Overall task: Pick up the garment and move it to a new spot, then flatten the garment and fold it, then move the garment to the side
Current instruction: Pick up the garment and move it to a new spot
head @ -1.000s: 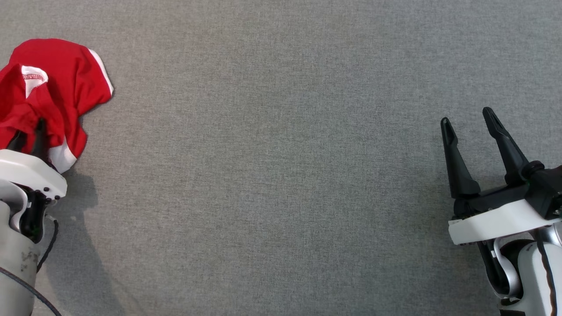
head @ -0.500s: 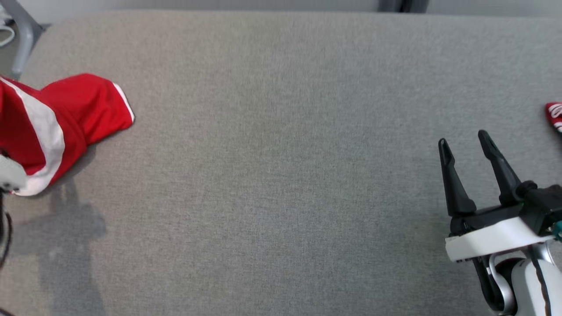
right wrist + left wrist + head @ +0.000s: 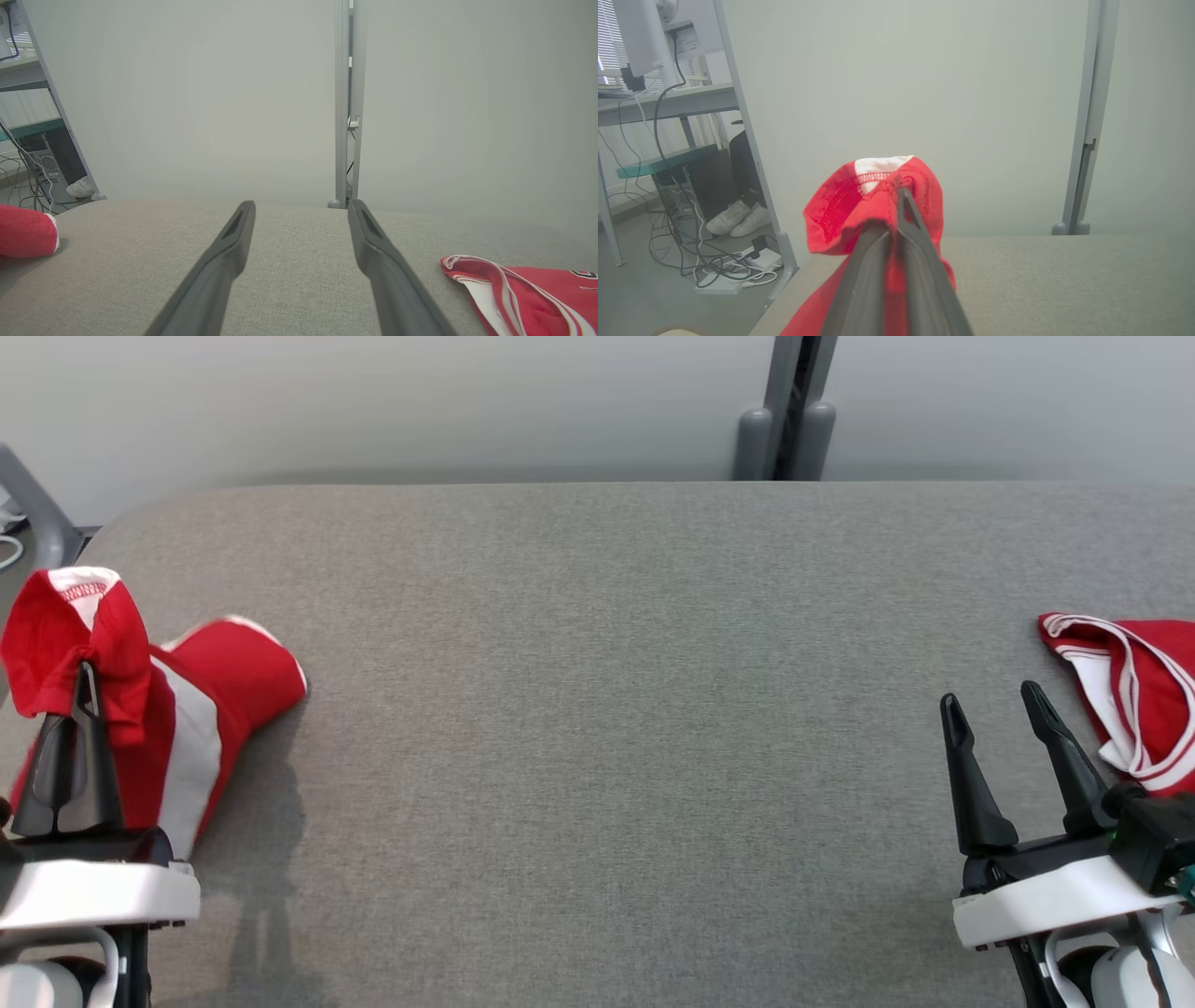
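The garment [image 3: 229,672] is red with white bands and lies bunched at the left end of the grey padded table [image 3: 597,728]. My left gripper [image 3: 86,683] is shut on a fold of it, and that fold stands up over the fingertips while the rest trails down to the table. In the left wrist view the red cloth [image 3: 840,210] wraps the closed left gripper [image 3: 899,196]. My right gripper [image 3: 990,702] hovers open over bare table at the lower right, nothing between its fingers [image 3: 233,252]. The right wrist view catches the garment's end [image 3: 25,231] at far left.
A second red and white piece of clothing [image 3: 1144,695] lies at the table's right edge, just beyond my right gripper. A grey post [image 3: 789,420] and a pale wall stand behind the table. Left of the table are desk legs, cables and white shoes [image 3: 738,217].
The head camera has tilted up, bringing the wall and the table's far edge into view. My left gripper has shut on the garment and raised a fold of it. The right gripper stays open.
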Robot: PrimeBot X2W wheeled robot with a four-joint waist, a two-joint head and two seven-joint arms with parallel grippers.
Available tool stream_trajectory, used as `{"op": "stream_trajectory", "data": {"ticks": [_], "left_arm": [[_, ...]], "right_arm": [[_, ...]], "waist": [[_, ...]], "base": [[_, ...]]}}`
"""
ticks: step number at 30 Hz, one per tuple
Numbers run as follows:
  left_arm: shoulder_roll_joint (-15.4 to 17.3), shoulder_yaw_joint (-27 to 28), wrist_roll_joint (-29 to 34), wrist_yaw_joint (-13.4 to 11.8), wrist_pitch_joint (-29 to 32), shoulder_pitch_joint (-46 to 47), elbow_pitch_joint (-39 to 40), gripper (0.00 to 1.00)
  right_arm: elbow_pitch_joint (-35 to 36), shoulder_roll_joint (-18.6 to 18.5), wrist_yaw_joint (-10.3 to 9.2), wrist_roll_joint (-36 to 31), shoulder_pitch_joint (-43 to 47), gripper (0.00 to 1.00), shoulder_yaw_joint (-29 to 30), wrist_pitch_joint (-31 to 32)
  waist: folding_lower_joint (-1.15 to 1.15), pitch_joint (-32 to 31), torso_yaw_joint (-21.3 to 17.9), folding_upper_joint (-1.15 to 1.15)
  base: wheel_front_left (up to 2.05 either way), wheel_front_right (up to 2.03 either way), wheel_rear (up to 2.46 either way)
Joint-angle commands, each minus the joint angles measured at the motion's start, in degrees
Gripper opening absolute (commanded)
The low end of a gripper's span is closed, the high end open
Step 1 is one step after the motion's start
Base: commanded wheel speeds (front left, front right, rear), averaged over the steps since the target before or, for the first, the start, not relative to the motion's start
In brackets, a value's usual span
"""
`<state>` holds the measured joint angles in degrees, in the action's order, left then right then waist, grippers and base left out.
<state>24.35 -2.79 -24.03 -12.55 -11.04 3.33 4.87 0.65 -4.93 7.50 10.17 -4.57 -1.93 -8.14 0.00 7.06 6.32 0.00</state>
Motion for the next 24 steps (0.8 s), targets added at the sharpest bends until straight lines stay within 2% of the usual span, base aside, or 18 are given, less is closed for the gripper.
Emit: {"op": "stream_trajectory", "data": {"ticks": [1,5,10,20,21,24], "left_arm": [[0.2,0.1,0.4,-0.7,0.3,-1.0,1.8,0.0],[0.7,-0.7,1.0,-1.0,1.9,-2.0,6.0,0.0],[0.8,-4.6,2.0,1.2,3.8,2.3,7.1,0.0],[-3.0,-18.7,3.5,11.6,7.1,15.2,-0.3,0.0],[-3.0,-18.7,3.5,11.6,7.1,15.2,-0.3,0.0],[-4.8,-23.1,4.1,14.9,8.0,18.2,-2.5,0.0]], "right_arm": [[0.2,0.1,-0.02,0.3,0.4,1.0,0.3,0.2],[1.0,0.2,-0.02,0.2,0.3,1.0,0.5,0.2],[1.9,0.7,-0.02,0.0,-0.6,1.0,0.6,0.2],[0.8,1.7,-0.02,0.9,-2.1,1.0,-0.7,-1.8],[0.8,1.7,-0.02,0.9,-2.1,1.0,-0.7,-1.8],[0.3,1.8,-0.02,1.3,-2.1,1.0,-0.6,-2.7]], "waist": [[0.0,-0.4,-0.8,0.0],[0.0,0.1,-2.6,0.0],[0.0,1.9,-6.0,0.0],[0.0,6.7,-16.8,0.0],[0.0,6.7,-16.8,0.0],[0.0,8.2,-19.7,0.0]], "base": [[0.0,0.0,0.0],[0.0,0.0,0.0],[0.0,0.0,0.0],[0.0,0.0,0.0],[0.0,0.0,0.0],[0.0,0.0,0.0]]}}
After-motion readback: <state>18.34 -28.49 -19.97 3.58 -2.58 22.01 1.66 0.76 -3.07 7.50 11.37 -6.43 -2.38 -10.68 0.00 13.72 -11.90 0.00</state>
